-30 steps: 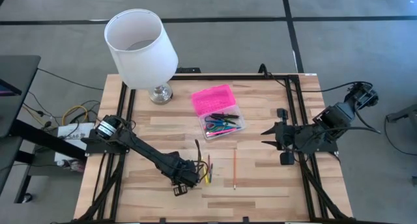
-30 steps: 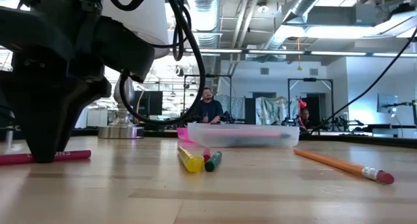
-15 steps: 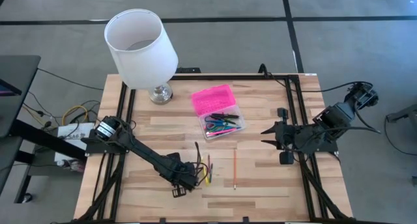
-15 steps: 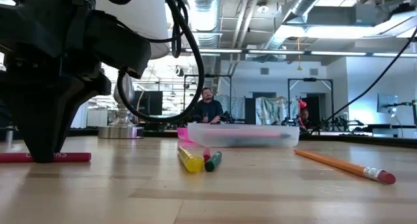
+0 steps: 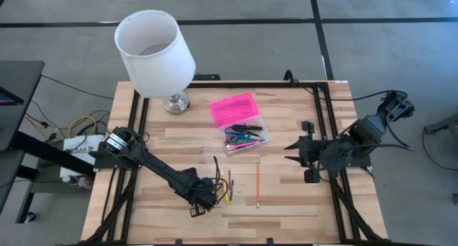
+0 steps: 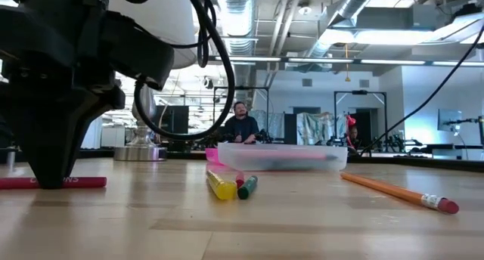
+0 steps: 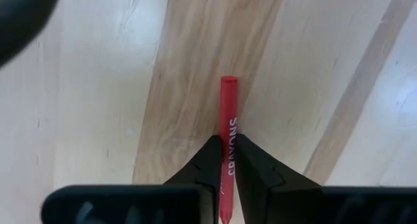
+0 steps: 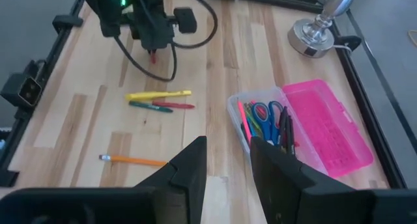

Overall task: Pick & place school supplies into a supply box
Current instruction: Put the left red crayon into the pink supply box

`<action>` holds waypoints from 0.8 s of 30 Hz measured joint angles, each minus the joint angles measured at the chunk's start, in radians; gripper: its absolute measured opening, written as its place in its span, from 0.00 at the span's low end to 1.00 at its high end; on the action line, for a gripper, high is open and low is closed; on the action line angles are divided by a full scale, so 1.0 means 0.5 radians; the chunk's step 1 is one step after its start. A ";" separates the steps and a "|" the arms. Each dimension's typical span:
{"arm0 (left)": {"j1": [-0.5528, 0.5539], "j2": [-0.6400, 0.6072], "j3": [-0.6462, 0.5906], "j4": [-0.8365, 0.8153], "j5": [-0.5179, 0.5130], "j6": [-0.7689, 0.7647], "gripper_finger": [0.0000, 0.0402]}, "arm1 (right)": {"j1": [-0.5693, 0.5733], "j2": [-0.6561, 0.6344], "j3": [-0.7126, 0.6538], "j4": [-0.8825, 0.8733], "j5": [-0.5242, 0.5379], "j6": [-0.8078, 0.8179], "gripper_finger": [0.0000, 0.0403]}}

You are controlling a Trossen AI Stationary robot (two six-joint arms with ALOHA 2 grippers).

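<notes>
wood-plank table [image 5: 286,117], lamp [image 5: 155,46] at its corner, left jaws pinching red crayon [image 7: 227,129], right jaws spread

Left hand [image 5: 202,200] low beside loose markers [image 5: 228,188]; open pink supply box [image 5: 239,121] mid-table, right hand [image 5: 295,150] apart.

Supply box [image 5: 241,123] mid-frame, loose supplies below it
Lamp [image 5: 157,56] upper left; pencil [image 5: 257,185] right of the markers [image 5: 227,187]
</notes>
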 joint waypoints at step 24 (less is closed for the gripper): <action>0.006 0.011 0.087 -0.156 -0.137 0.239 0.04 | 0.009 0.006 0.000 0.193 0.003 0.049 0.27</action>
